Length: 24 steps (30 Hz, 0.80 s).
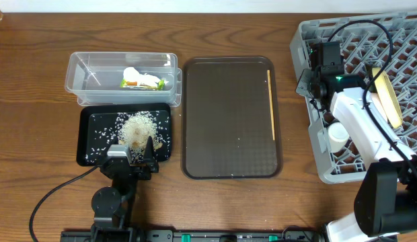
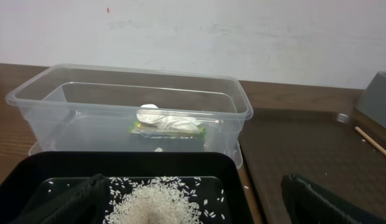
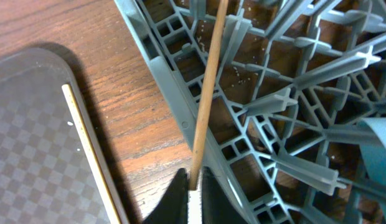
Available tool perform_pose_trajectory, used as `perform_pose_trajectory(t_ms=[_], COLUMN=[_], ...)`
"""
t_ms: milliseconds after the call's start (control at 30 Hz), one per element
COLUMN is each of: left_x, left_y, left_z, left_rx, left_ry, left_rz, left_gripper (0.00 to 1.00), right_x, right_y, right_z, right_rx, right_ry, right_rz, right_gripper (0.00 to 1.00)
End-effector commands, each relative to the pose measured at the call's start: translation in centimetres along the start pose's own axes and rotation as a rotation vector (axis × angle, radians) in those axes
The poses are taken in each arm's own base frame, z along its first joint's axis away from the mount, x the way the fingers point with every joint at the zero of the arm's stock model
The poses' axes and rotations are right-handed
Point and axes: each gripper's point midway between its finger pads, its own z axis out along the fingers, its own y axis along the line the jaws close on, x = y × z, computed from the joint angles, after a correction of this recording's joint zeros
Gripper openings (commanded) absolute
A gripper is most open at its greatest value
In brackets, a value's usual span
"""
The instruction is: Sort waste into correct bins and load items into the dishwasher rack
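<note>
Chopstick (image 3: 208, 87) seemingly pinched in right hand (image 3: 193, 185).

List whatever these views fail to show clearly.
Overhead: the right arm covers the middle of the dishwasher rack; no bowl can be found, and the plate shows only partly.
Overhead: the rack's right side is cut off by the frame edge.
Right wrist: the held chopstick runs off the top edge, so its far end is unseen.
Left wrist: the wrapper print is too small, behind the clear tub wall.
</note>
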Motion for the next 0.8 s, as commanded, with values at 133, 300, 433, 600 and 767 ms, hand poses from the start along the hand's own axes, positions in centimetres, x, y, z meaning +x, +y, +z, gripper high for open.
perform_pose_trajectory(t_ms=[133,300,433,600,767], left_x=[1.6,1.6,1.6,1.6,1.6], left_y=[0.2,0.2,0.2,0.2,0.2], left_z=[0.2,0.2,0.2,0.2,0.2], left_rx=[-0.002,-0.002,-0.002,-0.002,-0.002], left_ry=[0.04,0.04,0.04,0.04,0.04], left_rz=[0.009,0.009,0.009,0.009,0.009], left_gripper=[0.9,0.9,0.9,0.9,0.91], right_x=[-1.7,-2.2,-1.6,-1.0,-1.5], right_y=[-2.2,-2.6,-1.5,0.0,-0.3], right_z=[-3.3,-4.1,-4.1,-5.0,-7.6], right_rx=[0.037,0.044,-0.018,-0.113,-0.135], right_ry=[-0.077,-0.104,-0.068,-0.04,-0.078], right_rz=[0.048,0.053,0.012,-0.031,-0.026], right_gripper=[0.01,0.01,0.01,0.01,0.01])
